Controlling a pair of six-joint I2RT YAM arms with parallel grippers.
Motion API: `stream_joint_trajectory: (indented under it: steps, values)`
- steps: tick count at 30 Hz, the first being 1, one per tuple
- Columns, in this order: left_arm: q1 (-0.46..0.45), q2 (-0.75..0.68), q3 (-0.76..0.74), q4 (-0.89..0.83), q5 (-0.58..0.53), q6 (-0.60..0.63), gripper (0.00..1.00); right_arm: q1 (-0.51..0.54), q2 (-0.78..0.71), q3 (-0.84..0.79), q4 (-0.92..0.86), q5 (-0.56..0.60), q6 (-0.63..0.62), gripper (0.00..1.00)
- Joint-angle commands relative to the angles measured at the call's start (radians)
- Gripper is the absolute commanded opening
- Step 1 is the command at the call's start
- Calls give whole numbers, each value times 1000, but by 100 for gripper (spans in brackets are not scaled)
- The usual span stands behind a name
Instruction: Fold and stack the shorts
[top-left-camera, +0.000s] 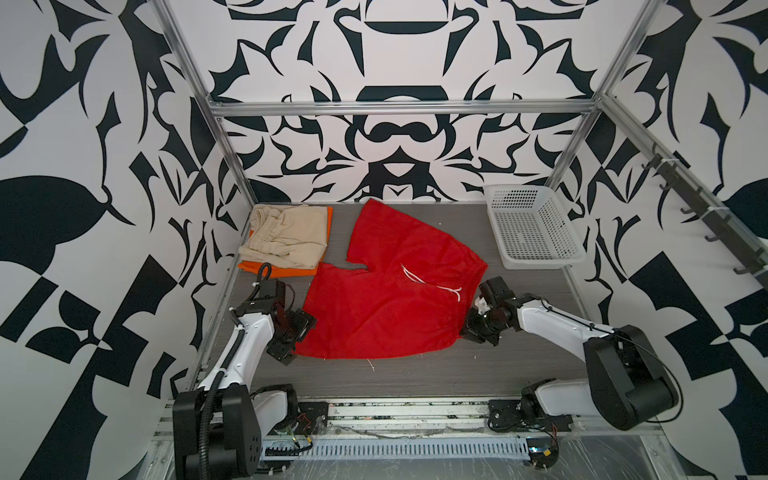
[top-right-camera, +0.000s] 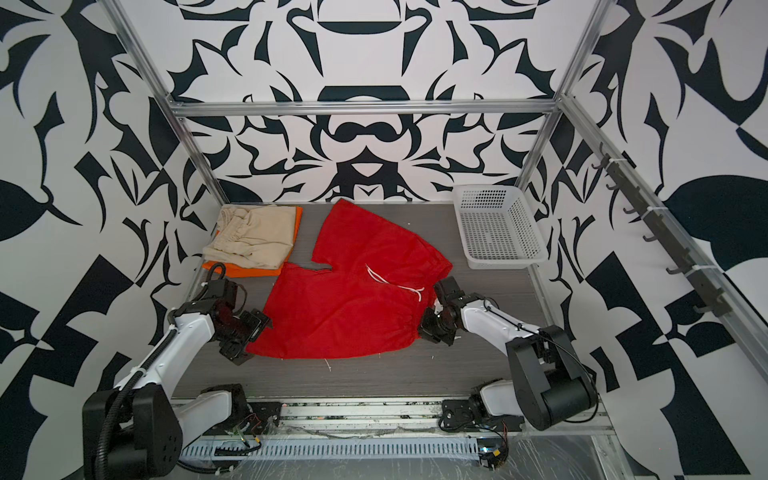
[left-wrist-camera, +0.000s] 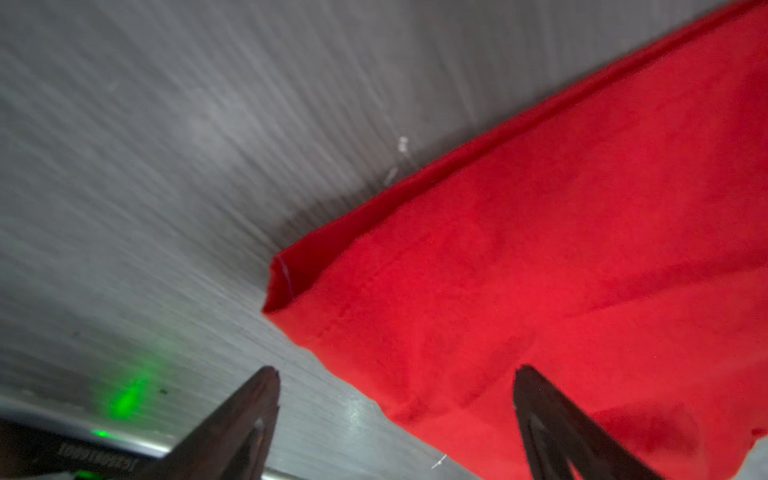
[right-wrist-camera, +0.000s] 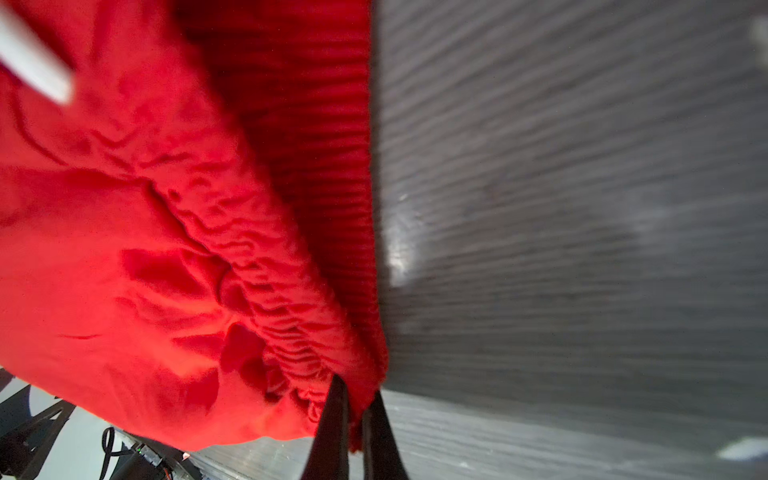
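Two pairs looked finished: the beige shorts (top-left-camera: 286, 237) lay folded on top of the orange shorts (top-left-camera: 282, 269) at ten o'clock on the desk (top-left-camera: 415, 378). The red shorts (top-left-camera: 395, 299), the last pair, lay spread flat and unfolded in the middle, waistband toward three o'clock. The right gripper (right-wrist-camera: 359, 386) was pinched shut on the waistband corner at the garment's four o'clock. The left gripper (left-wrist-camera: 397, 370) stood wide open over the hem corner at eight o'clock, gripping nothing. Left to do, by my reckoning: fold the red pair and set it on the stack.
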Motion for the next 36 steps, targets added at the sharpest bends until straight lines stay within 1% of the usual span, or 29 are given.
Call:
stream_joint_trajectory:
  steps: [1, 2, 3, 5, 8, 10, 14, 15, 19, 22, 24, 25, 27, 29, 31, 34, 36]
  values:
    - [9, -10, -15, -21, -20, -46, 87, 0, -39, -4, -40, 42, -1, 0]
    - [10, -6, -19, -13, -21, -49, 86, 0, -46, -3, -44, 43, -1, 0]
    - [14, -1, -25, -7, -30, -52, 80, 0, -51, -3, -44, 42, 1, 0]
    - [16, 14, -37, 12, -48, -58, 74, 0, -54, -2, -49, 38, 0, 0]
    - [16, 39, -60, 51, -45, -71, 65, 0, -61, 0, -57, 33, -5, 0]
    - [17, 59, -70, 71, -44, -73, 64, 1, -70, 0, -60, 27, -4, 0]
    - [17, 84, -96, 93, -66, -81, 64, 1, -92, 5, -80, 20, -5, 0]
    - [16, 92, -100, 95, -72, -81, 63, 1, -98, 4, -85, 20, -6, 0]
    - [17, 103, -104, 113, -87, -81, 37, 1, -118, 0, -99, 9, -8, 0]
    - [17, 80, -94, 100, -112, -73, 12, 2, -145, 6, -145, 10, -20, 0]
    - [17, 51, -64, 56, -109, -59, 2, 5, -176, 14, -210, 11, -33, 0]
    - [15, 34, -47, 40, -102, -49, 0, 6, -193, 18, -246, 11, -37, 0]
    - [5, -31, 3, -56, -111, -44, 0, 13, -249, 22, -328, 7, -39, 0]
    - [-29, -98, 74, -128, -167, -42, 0, 18, -313, 30, -422, -1, -38, 0]
    - [-60, -133, 163, -194, -210, -18, 0, 18, -387, 51, -513, -10, -35, 0]
    - [-98, -97, 341, -274, -258, 42, 0, 18, -483, 116, -627, -30, -27, 0]
    - [-126, -21, 490, -300, -290, 109, 0, 17, -497, 184, -682, -38, -30, 0]
